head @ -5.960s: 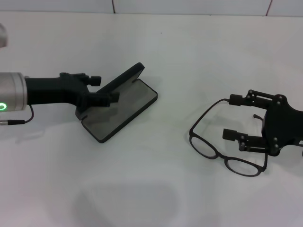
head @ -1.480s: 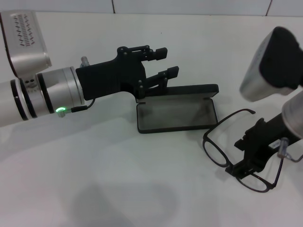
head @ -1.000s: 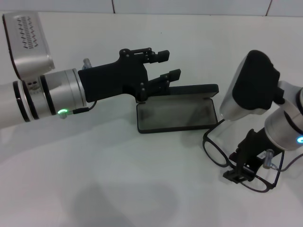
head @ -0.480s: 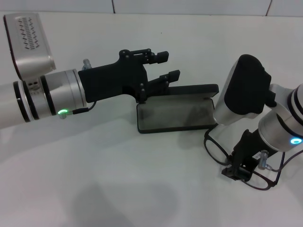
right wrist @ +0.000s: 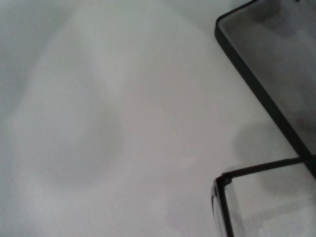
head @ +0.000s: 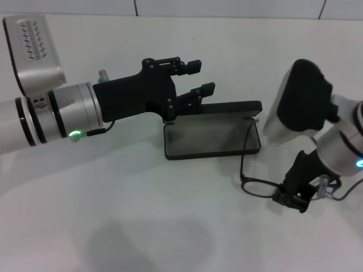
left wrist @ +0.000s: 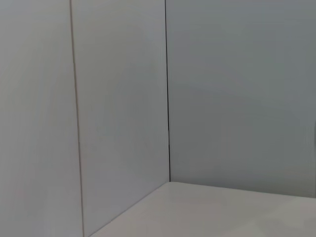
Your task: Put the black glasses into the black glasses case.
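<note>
The black glasses case (head: 210,139) lies open on the white table, grey lining up, with its lid (head: 227,107) standing along the far edge. My left gripper (head: 201,76) is open just behind the lid's left end, its lower finger close to the lid. To the right of the case, my right gripper (head: 290,199) is shut on the front frame of the black glasses (head: 242,161). They are tilted, and one temple arm reaches up to the case's right corner. The right wrist view shows a corner of the case (right wrist: 276,54) and part of the glasses (right wrist: 256,169).
The white table (head: 142,221) stretches out in front of the case. A tiled wall (head: 227,7) runs along the back edge. In the left wrist view there is only a wall corner (left wrist: 168,98) and some tabletop.
My right gripper has tipped and raised the glasses, so the lenses no longer lie flat and a temple arm now points at the case's right end. The left arm has risen and moved to the right.
</note>
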You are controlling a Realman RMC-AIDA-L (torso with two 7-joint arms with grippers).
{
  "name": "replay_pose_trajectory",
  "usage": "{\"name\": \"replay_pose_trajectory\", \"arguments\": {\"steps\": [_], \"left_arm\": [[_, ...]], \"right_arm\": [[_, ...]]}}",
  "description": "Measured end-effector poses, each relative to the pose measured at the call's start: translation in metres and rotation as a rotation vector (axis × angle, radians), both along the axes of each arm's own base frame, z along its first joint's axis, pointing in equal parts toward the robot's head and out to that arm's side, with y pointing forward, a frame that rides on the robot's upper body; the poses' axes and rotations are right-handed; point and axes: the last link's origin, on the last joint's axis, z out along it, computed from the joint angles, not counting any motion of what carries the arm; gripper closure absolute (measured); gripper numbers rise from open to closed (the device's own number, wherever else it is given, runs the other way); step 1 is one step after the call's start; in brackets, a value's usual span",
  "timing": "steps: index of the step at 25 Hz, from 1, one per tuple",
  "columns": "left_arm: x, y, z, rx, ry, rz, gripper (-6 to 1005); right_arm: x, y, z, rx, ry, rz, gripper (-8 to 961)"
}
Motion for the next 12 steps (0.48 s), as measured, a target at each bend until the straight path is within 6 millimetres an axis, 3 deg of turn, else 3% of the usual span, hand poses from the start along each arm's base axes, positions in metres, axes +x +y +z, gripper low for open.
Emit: {"name": "replay_pose_trajectory", "arguments": {"steps": [7, 12], "left_arm": [[0.001, -0.002, 0.002, -0.007, -0.025, 0.002, 499], [0.007, -0.013, 0.006, -0.058, -0.084, -0.044, 499]], "right_arm": [[0.005, -0.006, 0.039, 0.021, 0.076, -0.003, 846], [0.013, -0.016, 0.07, -0.003, 0.285, 0.049, 846]]}}
